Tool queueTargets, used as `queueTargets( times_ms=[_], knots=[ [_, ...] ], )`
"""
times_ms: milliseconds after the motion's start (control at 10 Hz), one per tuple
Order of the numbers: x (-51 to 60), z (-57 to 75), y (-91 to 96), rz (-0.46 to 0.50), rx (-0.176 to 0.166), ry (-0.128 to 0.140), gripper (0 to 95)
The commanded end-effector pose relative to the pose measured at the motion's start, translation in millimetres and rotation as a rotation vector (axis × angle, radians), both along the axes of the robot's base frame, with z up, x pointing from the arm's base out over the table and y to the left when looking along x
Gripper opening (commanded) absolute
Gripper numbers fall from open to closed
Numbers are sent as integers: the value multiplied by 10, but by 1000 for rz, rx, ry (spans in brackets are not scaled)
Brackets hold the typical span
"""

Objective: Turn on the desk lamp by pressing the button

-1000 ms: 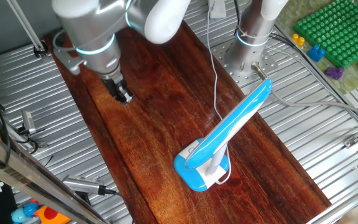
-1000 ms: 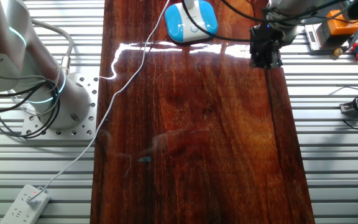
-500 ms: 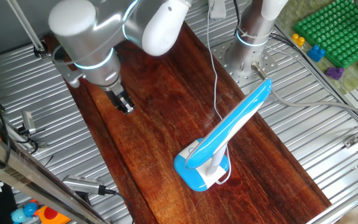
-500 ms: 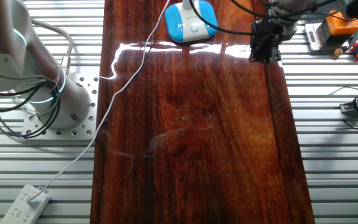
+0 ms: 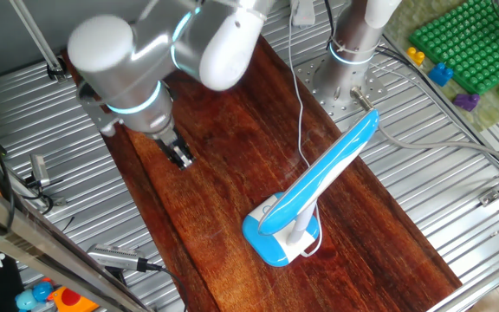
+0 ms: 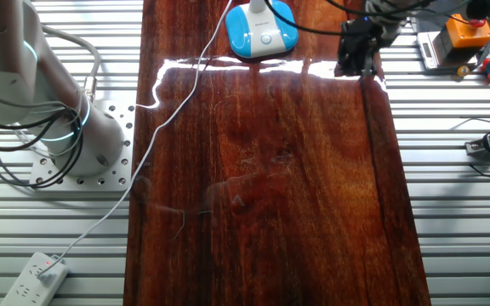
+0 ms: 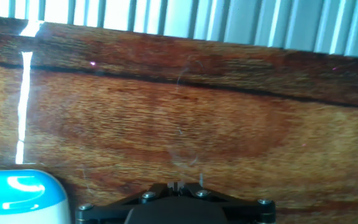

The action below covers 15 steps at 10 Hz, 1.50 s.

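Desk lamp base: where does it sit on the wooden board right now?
In one fixed view the desk lamp has its base near the board's lower end, right of the claw; the hand view shows it at bottom left.

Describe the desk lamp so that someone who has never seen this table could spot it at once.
Find the long dark wooden board lying across the ribbed metal table. Near one end stands the desk lamp, with a rounded blue-rimmed base and a long flat blue-and-white arm slanting upward. It is the only bright blue thing on the board, trailing a thin white cord.

Bright, glare streaks on wood (image 6: 262, 170)
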<state>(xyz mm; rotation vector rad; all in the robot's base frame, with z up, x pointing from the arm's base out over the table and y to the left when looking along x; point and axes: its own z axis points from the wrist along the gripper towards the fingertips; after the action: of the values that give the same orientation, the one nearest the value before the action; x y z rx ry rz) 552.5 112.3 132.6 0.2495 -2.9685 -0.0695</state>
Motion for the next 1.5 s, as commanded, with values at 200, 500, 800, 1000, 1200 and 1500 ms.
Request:
queueTargets(
  times_ms=[200,500,800,1000,1200,1500],
  knots=[
    [-87,-34,85,-7,1,4,0],
    [-134,-65,106,-6,10,7,0],
    [-169,-101,70,21,9,2,0],
    [-169,-111,69,69,-4,2,0],
    [-179,-123,59,90,-3,4,0],
    [-188,-131,50,81,-2,4,0]
  ],
)
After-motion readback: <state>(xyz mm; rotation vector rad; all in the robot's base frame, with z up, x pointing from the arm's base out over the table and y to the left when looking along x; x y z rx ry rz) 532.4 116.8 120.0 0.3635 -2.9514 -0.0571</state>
